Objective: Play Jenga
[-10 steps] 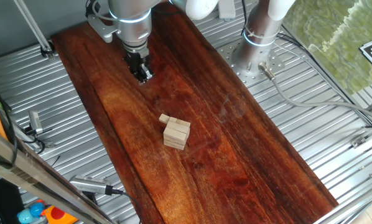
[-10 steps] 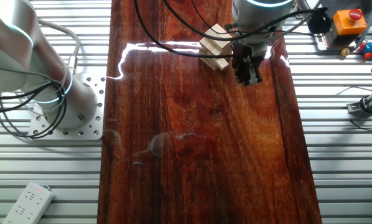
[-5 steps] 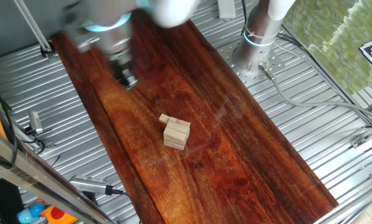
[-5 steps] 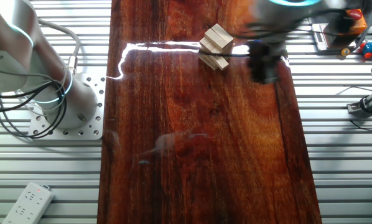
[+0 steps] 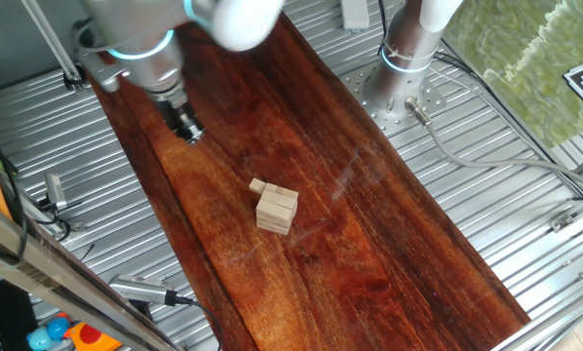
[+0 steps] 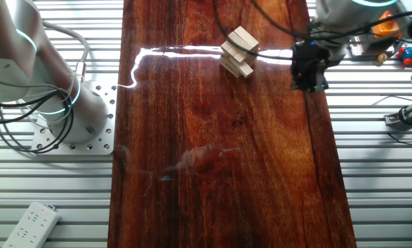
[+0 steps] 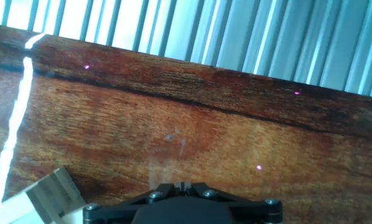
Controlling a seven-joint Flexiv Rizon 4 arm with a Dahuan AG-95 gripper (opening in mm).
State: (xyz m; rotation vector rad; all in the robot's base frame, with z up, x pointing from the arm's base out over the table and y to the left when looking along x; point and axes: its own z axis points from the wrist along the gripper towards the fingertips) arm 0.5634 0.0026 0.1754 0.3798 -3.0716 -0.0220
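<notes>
The Jenga stack [image 5: 277, 210] of pale wooden blocks, a few layers high, stands mid-board on the dark wooden board [image 5: 369, 244]. A loose matching block [image 5: 258, 186] lies touching its far left corner. The stack also shows in the other fixed view [image 6: 239, 49]. My gripper [image 5: 186, 128] hangs over the board's left edge, well away from the stack, with its jaws together and nothing between them. In the other fixed view my gripper [image 6: 309, 74] is to the right of the stack. The hand view shows the fingertips [image 7: 183, 186] closed and a block corner [image 7: 46, 193] at the lower left.
The ribbed metal table [image 5: 525, 195] surrounds the board. The arm's base [image 5: 404, 58] stands at the back right. Tools and cables [image 5: 140, 290] lie at the left. An orange button box [image 6: 385, 21] and a power strip [image 6: 30, 222] sit off the board.
My gripper has moved from near the stack toward the board's left edge, farther from the blocks. The stack and the loose block have not moved.
</notes>
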